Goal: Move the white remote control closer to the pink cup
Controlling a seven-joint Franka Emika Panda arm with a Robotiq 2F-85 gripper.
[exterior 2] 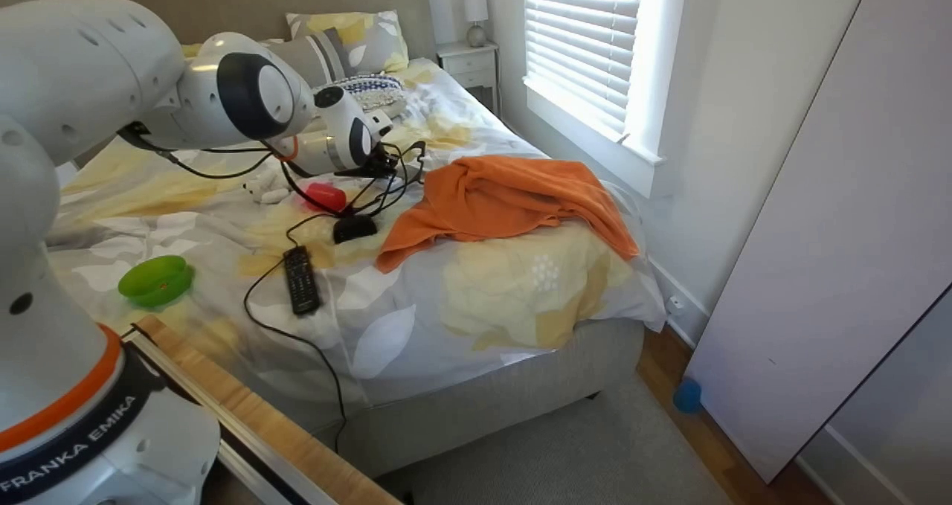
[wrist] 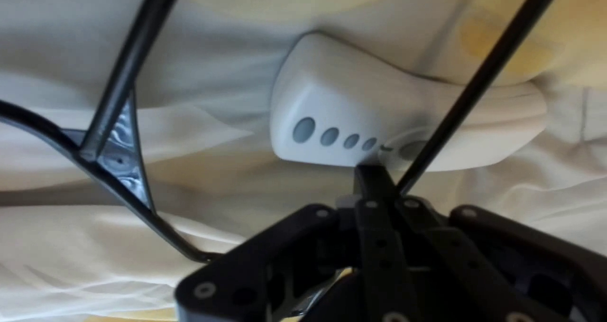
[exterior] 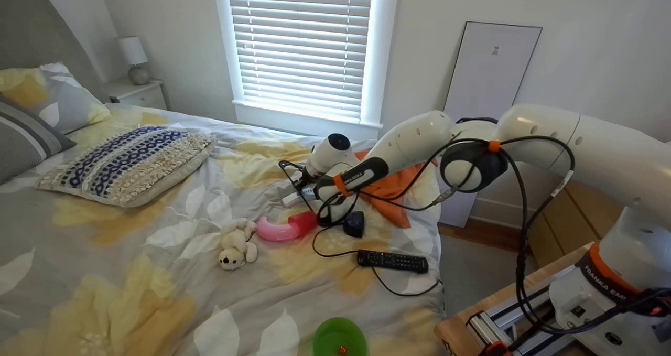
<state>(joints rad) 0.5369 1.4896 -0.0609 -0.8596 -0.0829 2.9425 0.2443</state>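
Observation:
The white remote control [wrist: 351,108] with grey buttons lies on the bed in the wrist view. It also shows beside the gripper in an exterior view [exterior: 294,197]. My gripper [wrist: 375,172] has its fingers together, with the tips at the remote's near edge. I cannot tell whether they touch it. The gripper also shows small in both exterior views [exterior: 303,180] [exterior 2: 381,164]. The pink cup [exterior: 283,230] lies on its side near the remote, a curved light pink part with a redder end. Only the red end [exterior 2: 325,197] shows clearly in an exterior view.
A thin black frame [wrist: 114,80] with rods surrounds the gripper; one rod crosses over the remote. A plush toy [exterior: 236,246], a dark corded object [exterior: 354,224], a black remote [exterior: 392,261], a green bowl [exterior: 339,332] and an orange cloth [exterior 2: 506,200] lie on the bed.

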